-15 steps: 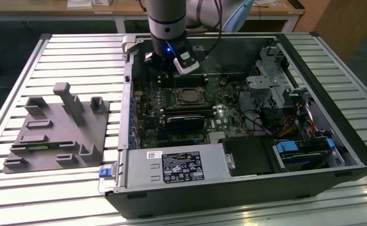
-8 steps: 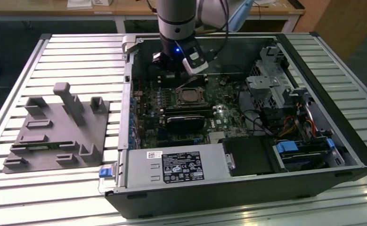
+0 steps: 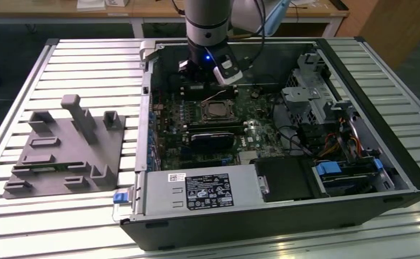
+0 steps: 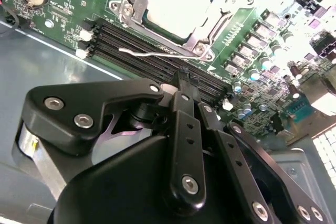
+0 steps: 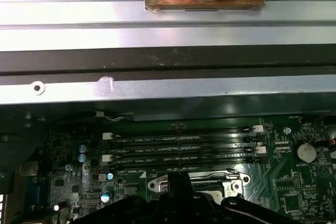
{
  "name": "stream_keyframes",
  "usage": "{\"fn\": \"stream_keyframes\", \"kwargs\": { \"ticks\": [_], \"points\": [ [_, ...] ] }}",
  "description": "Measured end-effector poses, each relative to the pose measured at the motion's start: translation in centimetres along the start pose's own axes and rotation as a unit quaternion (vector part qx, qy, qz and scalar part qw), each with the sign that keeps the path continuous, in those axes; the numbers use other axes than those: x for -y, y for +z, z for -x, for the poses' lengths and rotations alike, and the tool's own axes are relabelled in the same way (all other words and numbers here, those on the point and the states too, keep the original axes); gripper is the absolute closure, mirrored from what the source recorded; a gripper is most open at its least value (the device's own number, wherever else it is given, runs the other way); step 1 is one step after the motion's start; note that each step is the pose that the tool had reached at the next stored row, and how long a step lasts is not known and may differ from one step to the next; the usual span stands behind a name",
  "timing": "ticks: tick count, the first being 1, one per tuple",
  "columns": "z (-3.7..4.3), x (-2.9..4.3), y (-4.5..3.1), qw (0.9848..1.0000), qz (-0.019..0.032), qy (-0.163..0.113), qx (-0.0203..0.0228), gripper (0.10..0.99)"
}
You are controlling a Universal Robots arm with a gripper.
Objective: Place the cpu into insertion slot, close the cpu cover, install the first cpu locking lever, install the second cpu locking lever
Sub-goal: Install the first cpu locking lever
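The cpu (image 4: 178, 3), a dull silvery square, lies in the socket on the green motherboard (image 3: 195, 145). The cpu cover (image 4: 137, 11), a thin metal frame, lies flat around it. One wire locking lever (image 4: 152, 54) stands loose, stretched over the black memory slots (image 4: 142, 43) beside the socket. My gripper (image 4: 181, 77) hangs just above those slots, close to the lever, with its black fingers together and nothing visible between them. In the exterior view the gripper (image 3: 208, 81) is inside the open case, just behind the cpu (image 3: 217, 111). In the first wrist view the gripper (image 5: 179, 179) hides part of the socket.
The open computer case (image 3: 404, 178) lies on a slatted metal table. A drive cage (image 3: 310, 91) and cables fill the exterior view's right, a power supply (image 3: 202, 191) the near side. A grey moulded fixture (image 3: 66, 145) sits on the exterior view's left. A coin battery (image 5: 303, 152) is near the slots.
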State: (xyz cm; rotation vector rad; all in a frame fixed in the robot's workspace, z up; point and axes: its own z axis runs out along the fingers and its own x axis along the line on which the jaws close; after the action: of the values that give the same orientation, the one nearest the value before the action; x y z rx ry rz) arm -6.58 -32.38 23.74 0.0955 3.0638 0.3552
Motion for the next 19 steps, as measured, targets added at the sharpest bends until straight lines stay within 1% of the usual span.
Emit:
{"fn": "stream_keyframes", "kwargs": {
  "ticks": [1,2,7,8,10,13,19],
  "points": [
    [0.00,0.00,0.05,1.0000,0.0000,0.000,0.0003,0.980],
    [-0.01,0.02,0.11,1.0000,-0.0008,0.000,0.0015,0.980],
    [-0.08,0.10,0.41,0.9998,-0.0077,0.003,0.0161,0.980],
    [-0.08,0.11,0.44,0.9998,-0.0080,0.003,0.0176,0.980],
    [-0.09,0.12,0.47,0.9998,-0.0076,0.003,0.0176,0.980],
    [-0.10,0.17,0.71,0.9998,-0.0043,0.004,0.0182,0.980],
    [-0.11,0.19,0.79,0.9998,-0.0040,0.004,0.0188,0.980]
  ]
}}
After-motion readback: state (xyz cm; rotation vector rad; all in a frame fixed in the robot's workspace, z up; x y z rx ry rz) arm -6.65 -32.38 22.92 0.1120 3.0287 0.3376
